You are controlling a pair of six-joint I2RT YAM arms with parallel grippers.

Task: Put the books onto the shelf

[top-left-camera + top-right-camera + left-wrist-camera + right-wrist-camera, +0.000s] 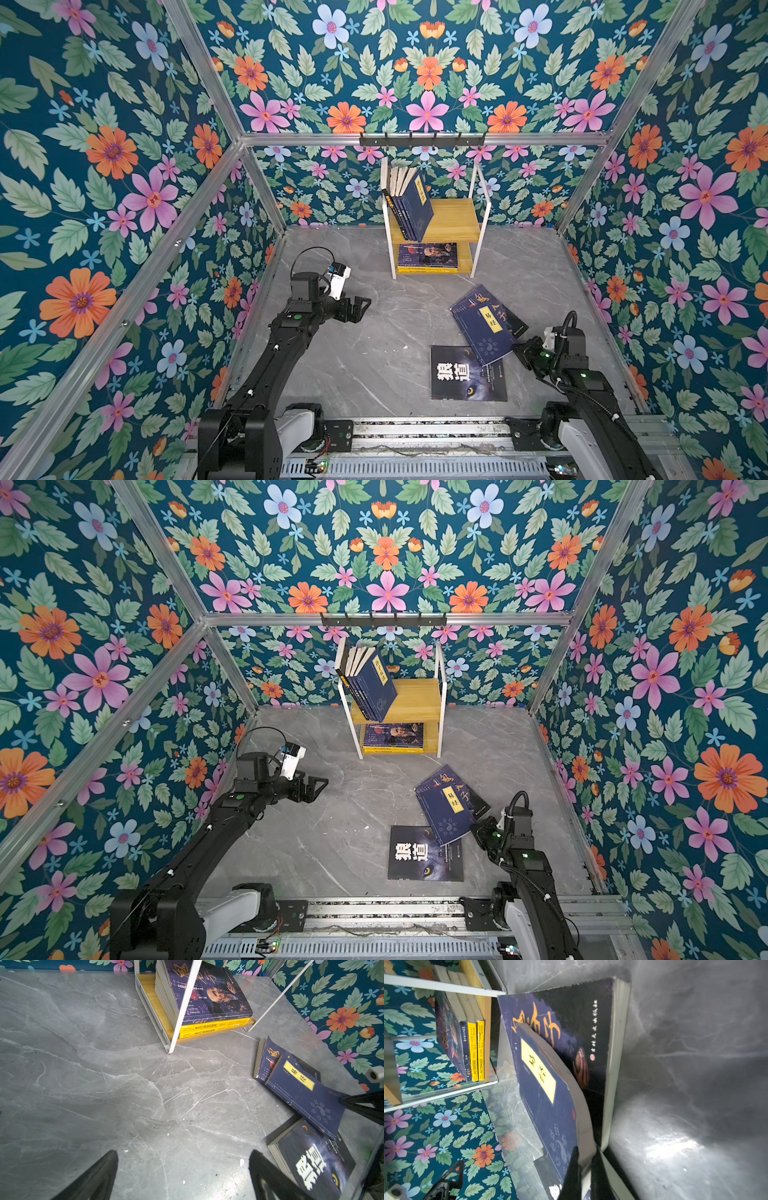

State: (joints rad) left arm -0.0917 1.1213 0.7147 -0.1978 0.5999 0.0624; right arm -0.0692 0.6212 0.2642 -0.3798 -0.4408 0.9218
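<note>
A navy book with a yellow title label [484,332] [542,1093] is lifted at one corner, bowed, with my right gripper [517,347] [586,1167] shut on that corner. It overlaps a dark portrait-cover book [496,305] [581,1028] and a black wolf-eye book [461,376] [315,1165], both flat on the floor. The white-framed shelf [455,216] stands at the back. Several navy books [411,203] lean on its upper board, and a flat stack [428,255] lies on its lower board. My left gripper [361,305] [182,1153] hovers open over bare floor, left of the loose books.
The floor is grey marble [374,332], with floral walls close on three sides. A black hook rail [422,140] hangs above the shelf. A metal rail [415,432] carrying both arm bases runs along the front edge.
</note>
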